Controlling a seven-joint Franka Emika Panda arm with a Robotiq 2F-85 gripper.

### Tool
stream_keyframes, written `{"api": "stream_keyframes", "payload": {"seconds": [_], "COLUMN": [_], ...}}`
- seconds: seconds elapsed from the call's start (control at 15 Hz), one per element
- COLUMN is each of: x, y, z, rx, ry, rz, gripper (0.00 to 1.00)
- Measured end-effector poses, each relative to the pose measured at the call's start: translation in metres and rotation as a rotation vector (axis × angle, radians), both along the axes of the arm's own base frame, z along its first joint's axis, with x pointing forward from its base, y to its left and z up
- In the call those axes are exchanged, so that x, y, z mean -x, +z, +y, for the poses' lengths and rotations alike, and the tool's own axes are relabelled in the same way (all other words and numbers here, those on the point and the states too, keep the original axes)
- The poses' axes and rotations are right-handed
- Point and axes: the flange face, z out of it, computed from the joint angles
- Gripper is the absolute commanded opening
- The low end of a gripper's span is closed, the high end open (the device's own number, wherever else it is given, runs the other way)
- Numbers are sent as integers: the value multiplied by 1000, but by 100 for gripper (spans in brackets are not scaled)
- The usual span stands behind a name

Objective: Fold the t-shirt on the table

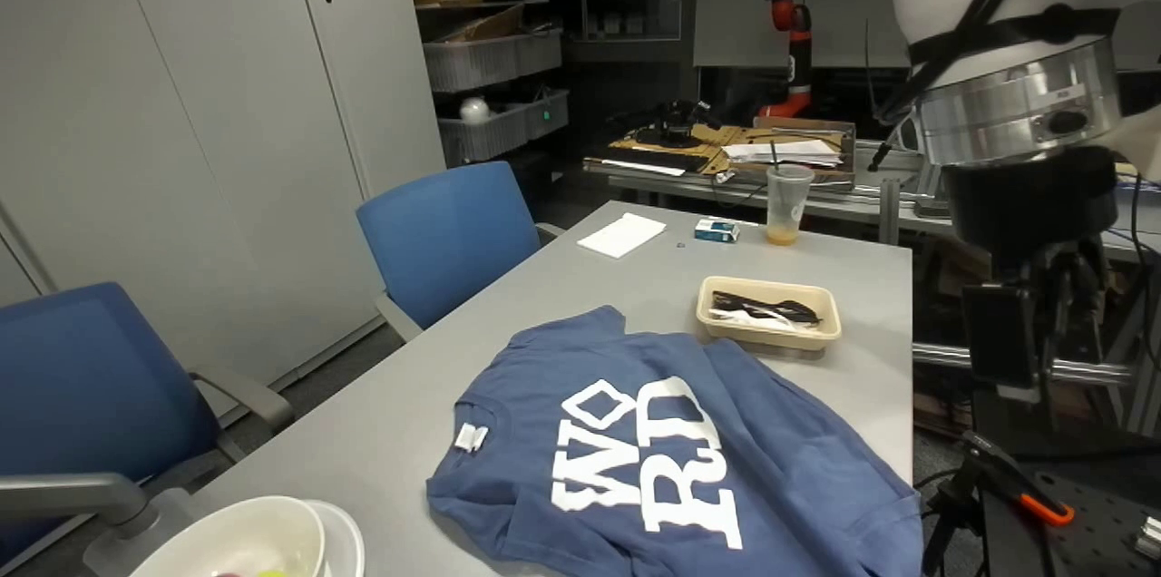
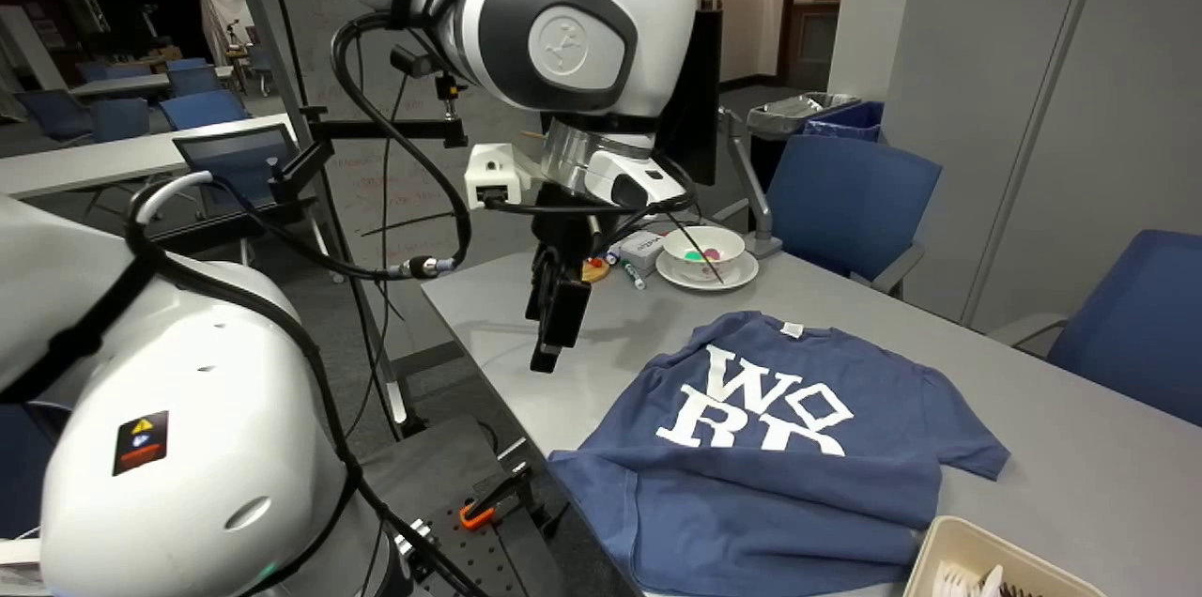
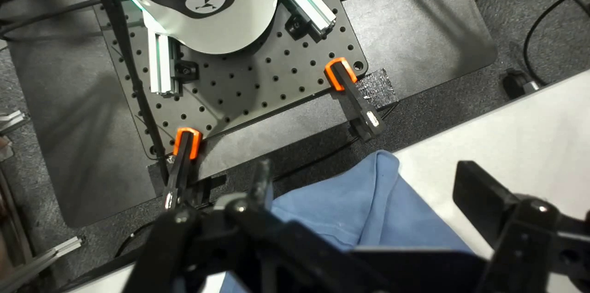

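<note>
A blue shirt lies spread on a gray table, white "WORD" lettering up, w/ a raised fold running alongside the print & one corner at the table edge. The gripper hangs above & apart from the shirt in both exterior views, its fingers spread wide in the wrist view. In an exterior view, a beige tray w/ black & white cutlery sits just beside the shirt; can't tell if they touch. Farther along the table stands a clear cup, a little orange liquid at the bottom, w/ a small pack nr. it & white paper a bit apart. Toward the opposite end, a bowl rests on a plate, nr. a gray box & markers. Blue chairs line one side. Orange-tipped clamps sit at the edge of a perforated board.
</note>
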Motion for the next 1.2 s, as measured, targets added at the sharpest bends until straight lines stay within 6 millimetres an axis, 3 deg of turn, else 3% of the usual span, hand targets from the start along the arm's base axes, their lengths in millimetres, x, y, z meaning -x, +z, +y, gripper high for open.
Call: {"api": "stream_keyframes", "payload": {"seconds": [0.27,0.6,1.2], "x": [-4,-22,-42], "y": [-2,-20,-75], "z": [0,9,15], "rx": [3,22,39], "ry": [-3,-30,-58], "rz": [-27,-142,-108], "gripper": [100,100,100]}}
